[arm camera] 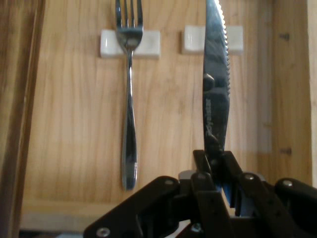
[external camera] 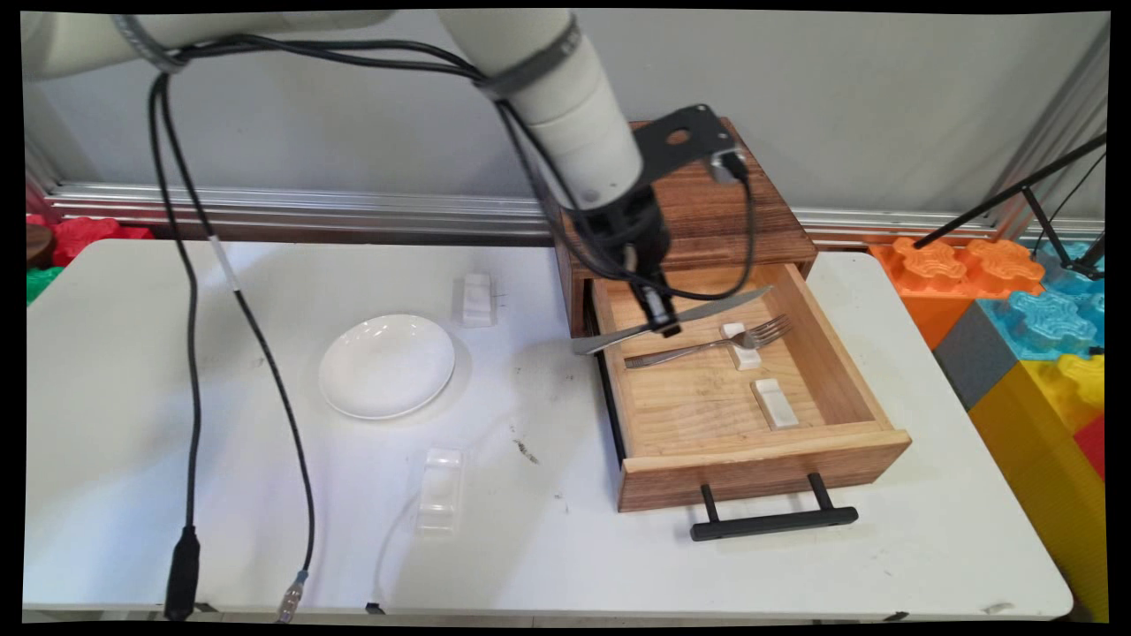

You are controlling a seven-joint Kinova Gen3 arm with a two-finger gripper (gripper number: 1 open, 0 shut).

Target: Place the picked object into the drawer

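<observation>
White table (external camera: pixel 132 397) carries a wooden drawer (external camera: pixel 848 353), pulled open. Above it the gripper (external camera: pixel 664 325) pinches a knife (external camera: pixel 707 311) by its middle. A fork (external camera: pixel 707 346) lies inside on a white rest (external camera: pixel 744 346); a plate (external camera: pixel 387 365) sits well left.

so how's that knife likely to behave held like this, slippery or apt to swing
The knife looks rigid polished metal, so probably slick. The end effector pinches it off-centre, long blade sticking out, so it may pivot. Its thin serrated edge likely offers little grip surface.
</observation>
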